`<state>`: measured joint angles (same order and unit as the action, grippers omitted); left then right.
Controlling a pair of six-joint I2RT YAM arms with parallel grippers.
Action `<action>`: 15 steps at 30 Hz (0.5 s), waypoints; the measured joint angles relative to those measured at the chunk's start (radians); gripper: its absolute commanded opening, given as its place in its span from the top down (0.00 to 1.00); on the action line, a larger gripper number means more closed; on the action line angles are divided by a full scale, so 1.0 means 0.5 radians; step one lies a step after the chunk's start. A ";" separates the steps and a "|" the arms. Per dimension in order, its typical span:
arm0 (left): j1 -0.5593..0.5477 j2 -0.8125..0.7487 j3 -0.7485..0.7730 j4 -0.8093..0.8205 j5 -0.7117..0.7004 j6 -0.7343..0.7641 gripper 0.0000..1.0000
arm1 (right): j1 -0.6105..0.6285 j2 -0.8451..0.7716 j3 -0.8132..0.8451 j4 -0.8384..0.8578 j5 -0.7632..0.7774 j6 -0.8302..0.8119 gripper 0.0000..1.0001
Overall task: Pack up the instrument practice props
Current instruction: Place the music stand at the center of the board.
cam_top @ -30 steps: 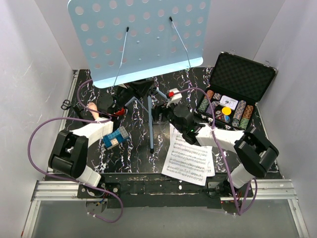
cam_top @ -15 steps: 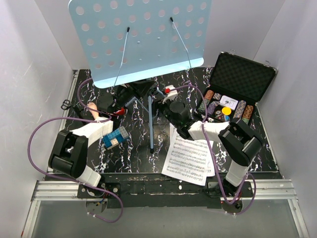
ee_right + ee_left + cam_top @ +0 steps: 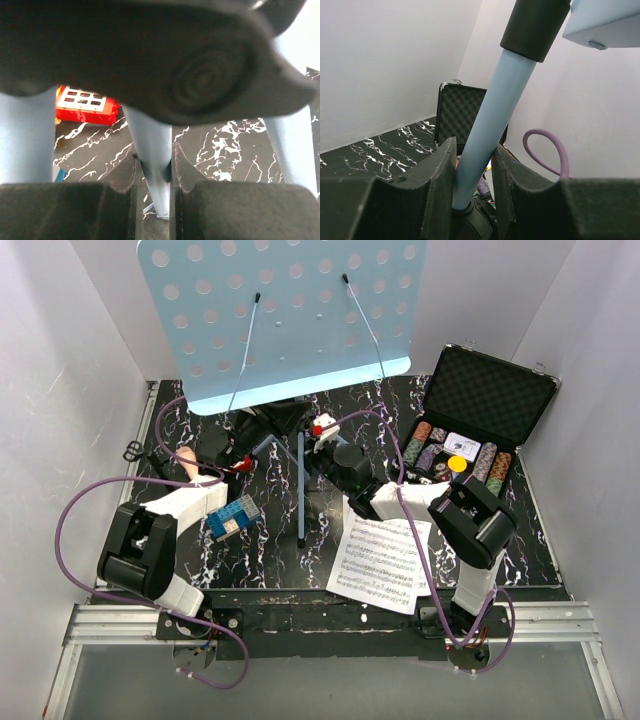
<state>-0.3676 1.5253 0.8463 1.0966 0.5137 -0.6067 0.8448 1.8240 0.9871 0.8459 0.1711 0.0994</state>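
Nearest to us, the white sheet-music pages (image 3: 383,560) lie flat on the black marbled surface (image 3: 262,552), a loose, slightly fanned stack just in front of the right arm's elbow. To the left, a small blue block (image 3: 233,517) sits beside the left forearm.

Farther in, both arms reach toward the foot of the music stand (image 3: 285,325). In the right wrist view, our right hand (image 3: 154,167) is closed to a narrow gap around one light-blue tripod leg (image 3: 155,145). A dark finger sits close against each side of it, well above the surface. A red perforated piece (image 3: 87,105) lies beyond it on the surface. In the left wrist view, our left hand (image 3: 472,175) is clamped on the stand's upright pole (image 3: 492,130), which runs up between the two fingers into a black collar (image 3: 532,27).

The microphone (image 3: 186,456) stands at the left, near the left wrist. Its pale head shows, but its base is hard to make out.

To the right, well apart from the stand, an open black case (image 3: 490,395) holds rows of poker chips (image 3: 450,455), its foam-lined lid tilted back.

Farthest away, the stand's light-blue perforated desk rises upright against the back wall.
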 measured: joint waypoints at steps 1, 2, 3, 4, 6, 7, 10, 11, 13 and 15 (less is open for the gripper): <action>0.000 -0.002 0.000 -0.003 -0.004 0.000 1.00 | 0.002 0.000 0.000 0.000 0.002 -0.043 0.99; 0.000 -0.005 0.000 -0.008 -0.005 0.000 1.00 | 0.002 0.000 -0.001 0.000 -0.001 -0.070 0.99; 0.000 -0.005 0.001 -0.010 -0.007 0.000 1.00 | 0.002 -0.001 -0.001 -0.001 -0.004 -0.080 0.99; 0.000 -0.006 0.001 -0.010 -0.004 -0.001 1.00 | 0.001 -0.003 -0.001 -0.008 -0.005 -0.047 0.99; 0.000 -0.006 0.007 -0.014 0.008 -0.005 1.00 | -0.004 -0.022 -0.001 -0.043 -0.013 -0.001 0.99; 0.000 -0.006 0.016 -0.023 0.022 -0.011 1.00 | -0.005 -0.041 -0.001 -0.081 -0.015 0.014 0.99; -0.006 -0.006 0.073 -0.092 0.066 -0.036 1.00 | -0.008 -0.121 -0.001 -0.231 -0.016 0.042 0.99; -0.012 -0.005 0.098 -0.123 0.076 -0.047 1.00 | -0.008 -0.162 -0.001 -0.311 -0.018 0.050 0.99; -0.024 0.000 0.146 -0.188 0.092 -0.069 1.00 | -0.008 -0.227 -0.001 -0.433 -0.019 0.066 0.99; -0.034 0.011 0.193 -0.244 0.107 -0.092 1.00 | -0.008 -0.278 0.000 -0.529 -0.027 0.082 0.99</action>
<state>-0.3843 1.5307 0.9428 0.9745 0.5671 -0.6529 0.8410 1.6848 0.9871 0.5812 0.1577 0.1402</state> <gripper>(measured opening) 0.292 0.297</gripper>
